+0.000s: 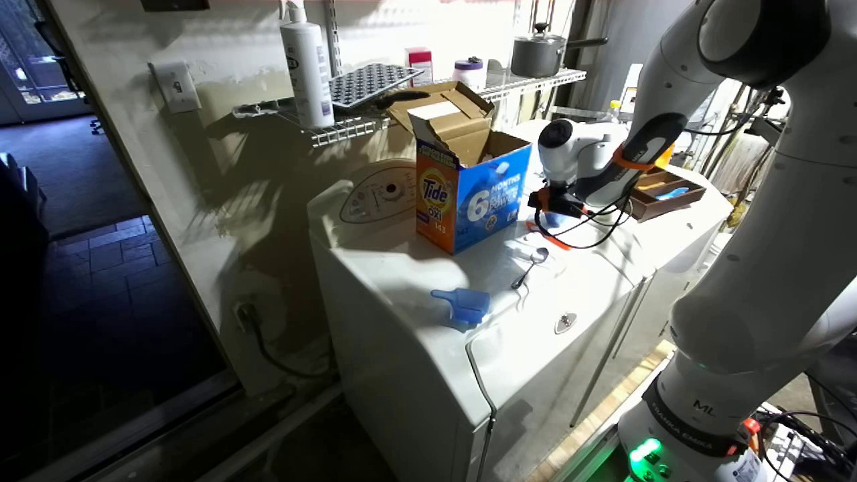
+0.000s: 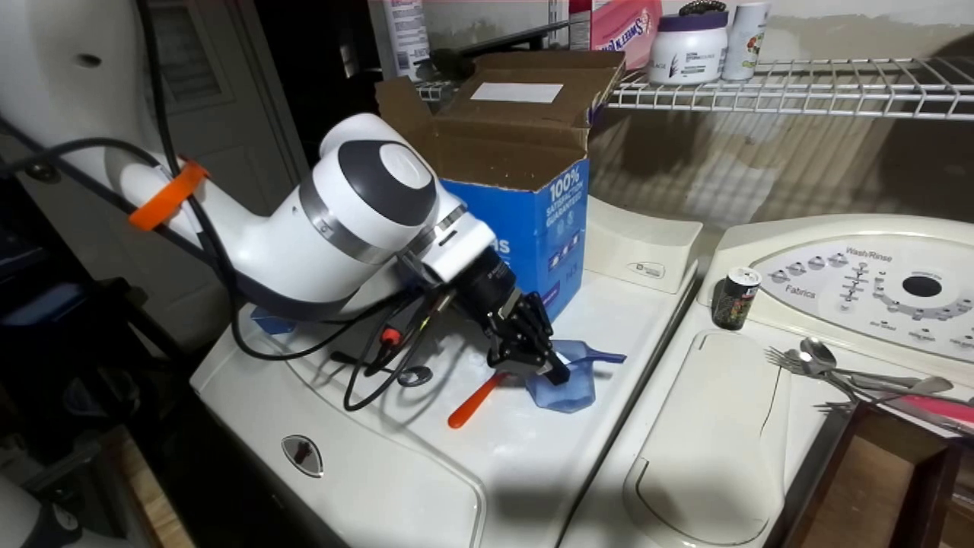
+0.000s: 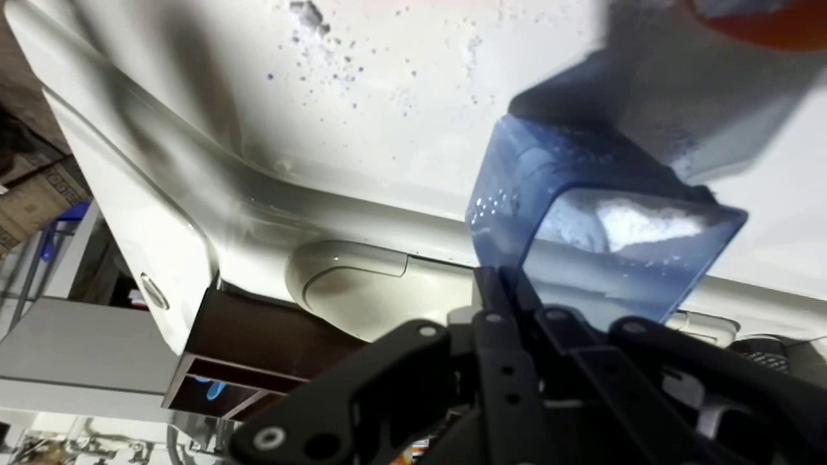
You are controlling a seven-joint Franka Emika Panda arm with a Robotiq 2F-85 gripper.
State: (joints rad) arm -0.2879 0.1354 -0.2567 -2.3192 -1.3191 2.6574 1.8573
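Blue scoop (image 3: pixel 581 265) partly behind black gripper (image 3: pixel 515 276)

Box (image 2: pixel 549 237) on tabletop (image 2: pixel 517 449), behind tool (image 2: pixel 559 373) w/ scoop (image 2: pixel 571 394) at tips.
Facing shelf (image 2: pixel 837 113) w/ jar (image 2: pixel 689 49) on it, I see, L to R: 2nd scoop (image 2: pixel 274 321), spoon (image 2: pixel 415 375), utensil (image 2: pixel 475 402) nr tool; then R side: can (image 2: pixel 736 298) at back, cutlery (image 2: pixel 841 374) mid, tray (image 2: pixel 867 464) in frnt.

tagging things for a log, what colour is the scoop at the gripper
The scoop is translucent blue, seen best in the wrist view.
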